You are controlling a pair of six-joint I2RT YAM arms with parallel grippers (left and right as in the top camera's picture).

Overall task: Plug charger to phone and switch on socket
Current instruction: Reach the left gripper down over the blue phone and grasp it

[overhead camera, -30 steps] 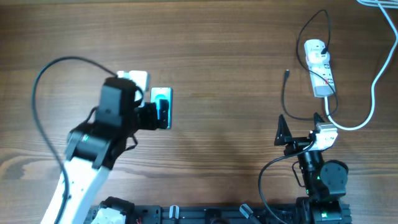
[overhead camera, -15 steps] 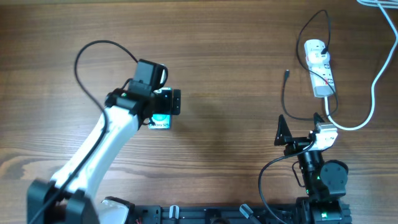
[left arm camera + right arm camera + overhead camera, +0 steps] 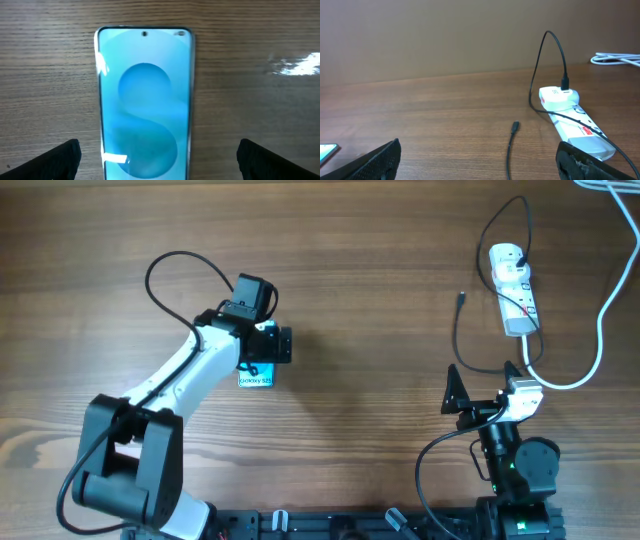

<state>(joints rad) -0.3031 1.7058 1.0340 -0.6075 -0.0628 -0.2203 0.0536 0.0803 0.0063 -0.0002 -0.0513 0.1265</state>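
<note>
White socket point(image 3: 512, 305) holds charger point(image 3: 515, 127); left end effector point(image 3: 160, 160) wide over phone point(image 3: 144, 105), right end effector point(image 3: 477, 160) wide, empty.

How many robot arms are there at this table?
2. The left arm stretches out over the phone at mid-left. The right arm sits folded at the lower right, short of the power strip. Nothing suggests a hidden third.
</note>
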